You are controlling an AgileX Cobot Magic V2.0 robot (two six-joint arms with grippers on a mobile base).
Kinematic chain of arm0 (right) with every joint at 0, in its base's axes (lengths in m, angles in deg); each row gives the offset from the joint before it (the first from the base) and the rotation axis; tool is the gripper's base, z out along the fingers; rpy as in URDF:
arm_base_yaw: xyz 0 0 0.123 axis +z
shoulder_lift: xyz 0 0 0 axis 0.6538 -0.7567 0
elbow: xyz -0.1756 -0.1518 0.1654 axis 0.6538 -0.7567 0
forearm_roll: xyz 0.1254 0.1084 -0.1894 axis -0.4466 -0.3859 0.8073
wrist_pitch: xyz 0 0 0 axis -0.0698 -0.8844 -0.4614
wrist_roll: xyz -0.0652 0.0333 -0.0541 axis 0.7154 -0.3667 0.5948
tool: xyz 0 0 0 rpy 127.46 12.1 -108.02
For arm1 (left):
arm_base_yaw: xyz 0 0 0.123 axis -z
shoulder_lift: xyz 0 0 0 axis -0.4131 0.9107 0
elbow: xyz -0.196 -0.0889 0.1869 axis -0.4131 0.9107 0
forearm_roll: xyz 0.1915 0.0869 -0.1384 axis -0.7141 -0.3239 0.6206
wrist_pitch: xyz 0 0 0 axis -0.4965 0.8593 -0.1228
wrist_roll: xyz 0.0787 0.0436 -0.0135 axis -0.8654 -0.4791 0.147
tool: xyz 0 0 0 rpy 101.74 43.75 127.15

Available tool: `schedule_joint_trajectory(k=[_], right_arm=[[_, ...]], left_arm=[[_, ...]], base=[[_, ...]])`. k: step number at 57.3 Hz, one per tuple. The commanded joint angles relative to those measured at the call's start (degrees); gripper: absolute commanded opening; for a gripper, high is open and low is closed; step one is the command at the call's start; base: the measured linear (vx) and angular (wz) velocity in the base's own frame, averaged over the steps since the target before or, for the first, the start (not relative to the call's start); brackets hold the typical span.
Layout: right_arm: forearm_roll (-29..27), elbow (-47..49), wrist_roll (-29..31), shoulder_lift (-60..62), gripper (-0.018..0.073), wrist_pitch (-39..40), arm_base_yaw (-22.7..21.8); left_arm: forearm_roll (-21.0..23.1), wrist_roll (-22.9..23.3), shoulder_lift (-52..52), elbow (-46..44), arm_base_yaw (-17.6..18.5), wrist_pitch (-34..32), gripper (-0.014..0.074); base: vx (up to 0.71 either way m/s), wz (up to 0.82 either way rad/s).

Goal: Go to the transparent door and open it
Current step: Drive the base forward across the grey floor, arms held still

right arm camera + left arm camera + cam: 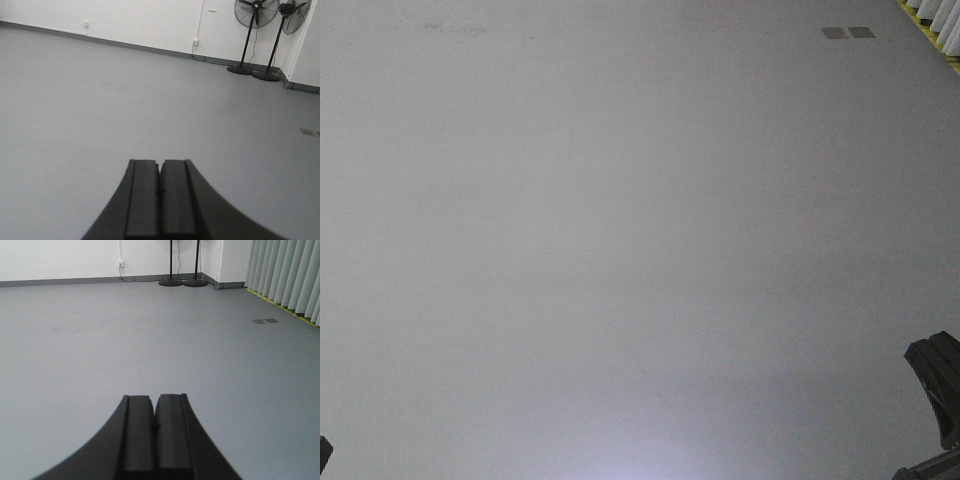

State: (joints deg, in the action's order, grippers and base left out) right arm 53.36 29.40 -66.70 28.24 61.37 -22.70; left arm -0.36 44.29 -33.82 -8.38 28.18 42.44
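The transparent door is out of view in every frame. My left gripper [154, 398] fills the bottom of the left wrist view, its two black fingers pressed together with nothing between them, pointing over bare grey floor. My right gripper [160, 161] sits likewise at the bottom of the right wrist view, shut and holding nothing. In the front view my black right gripper [935, 385] shows at the lower right corner and a small dark piece at the lower left edge, over grey floor.
Grey floor [620, 250] spreads ahead. White vertical blinds [292, 275] above a yellow floor strip line the right side. Two standing fans [257, 12] stand by the far white wall, their round bases [182, 282] near the corner. Two small floor plates [265, 321] lie near the blinds.
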Motion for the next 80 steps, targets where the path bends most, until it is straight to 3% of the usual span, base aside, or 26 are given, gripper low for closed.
schedule_joint_trajectory(k=[1,80], right_arm=[[0.51,-0.19,0.5,0.93,-0.0001,4.86,-0.12],[0.51,-0.19,0.5,0.93,-0.0001,4.77,-0.12]], left_arm=[[0.7,0.32,-0.82,0.45,0.24,-4.7,-0.0006],[0.7,0.32,-0.82,0.45,0.24,-4.7,-0.0006]], base=[[0.0,0.0],[0.06,0.0]])
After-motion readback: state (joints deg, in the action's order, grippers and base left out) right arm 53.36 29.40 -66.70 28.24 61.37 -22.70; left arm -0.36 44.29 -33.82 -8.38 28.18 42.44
